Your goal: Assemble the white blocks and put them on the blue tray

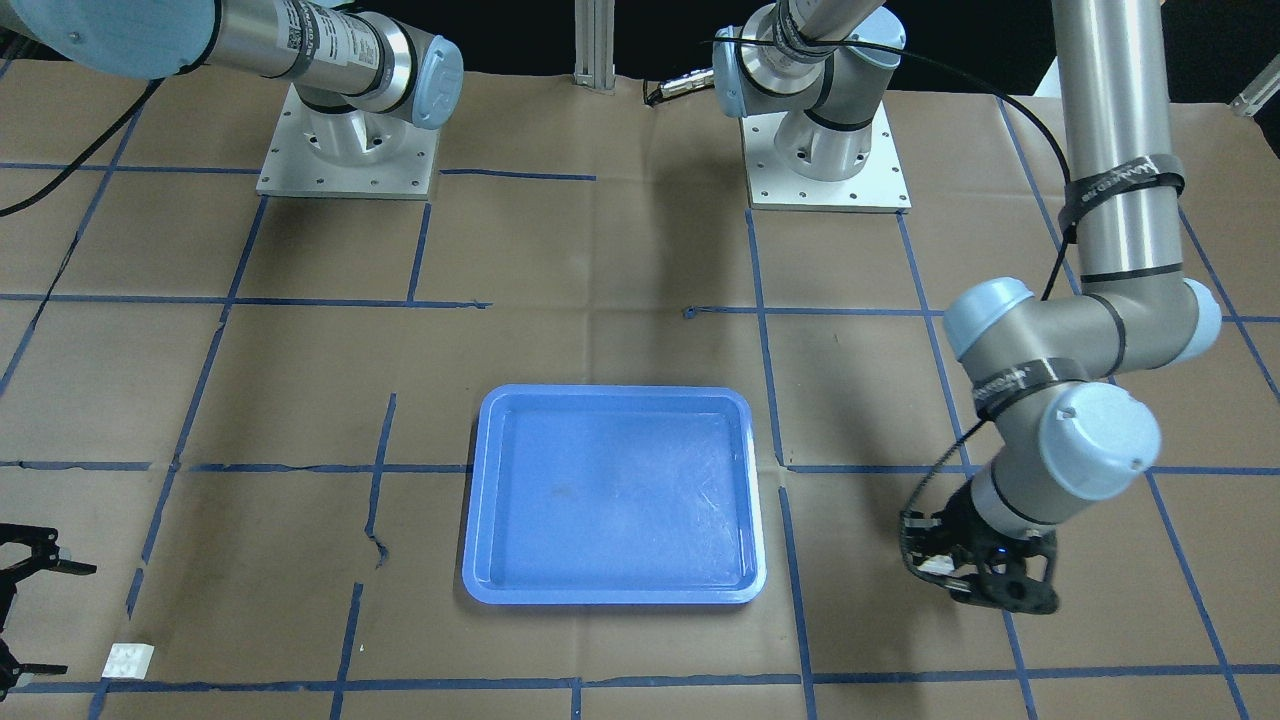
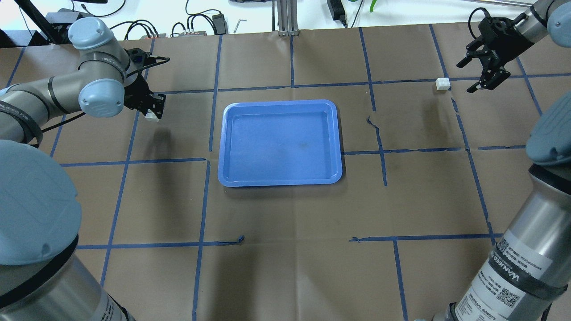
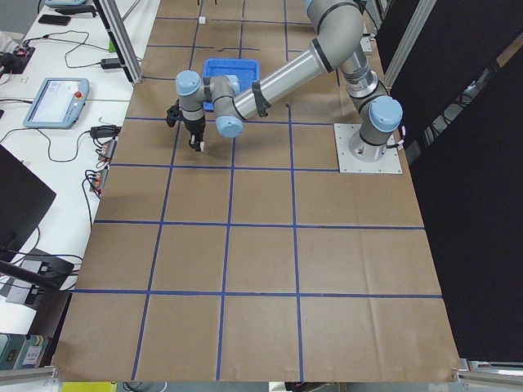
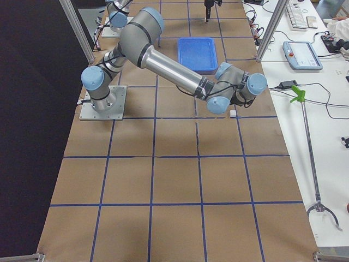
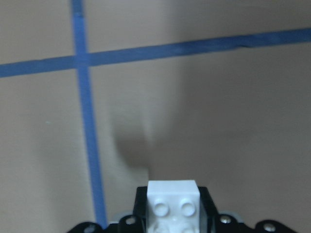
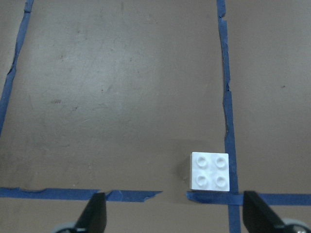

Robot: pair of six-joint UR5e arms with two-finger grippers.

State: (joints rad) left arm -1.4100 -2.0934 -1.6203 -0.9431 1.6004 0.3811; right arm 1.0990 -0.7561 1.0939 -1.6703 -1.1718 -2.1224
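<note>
2 blocks: white, square, 4 studs each, far smaller than the tray.
Block 1 (image 5: pixel 173 204): pinched in L gripper (image 2: pixel 153 113), off the tray's left end in overhead view; studs face the wrist cam; its shadow falls on the paper (image 2: pixel 285 214) below.
Block 2 (image 6: pixel 210 171): loose on the paper, well apart from the tray, far side of table on robot's right; studs up, edges approx. parallel to the tape lines (image 2: pixel 134 162), tucked in the corner of a tape cross and touching it.
L gripper: clamped on block 1, a finger on either side.
R gripper (image 2: pixel 464 78): fingers spread wide, holding nothing; just beside block 2, not touching.
Tray (image 2: pixel 281 142): blue, glossy, mid-table between the arms; long axis runs L–R across the table; nothing on it.
In between: only paper and tape lines lie btw. each block and the tray; the tray's raised rim faces both.
Surface: brown paper w/ blue tape grid, tape torn in spots.
Around: 2 metal base plates (image 1: pixel 400 180), alu post (image 2: pixel 285 18) at far edge, cables (image 2: pixel 134 29), white bench (image 3: pixel 33 155) w/ tablet (image 3: pixel 55 101).
</note>
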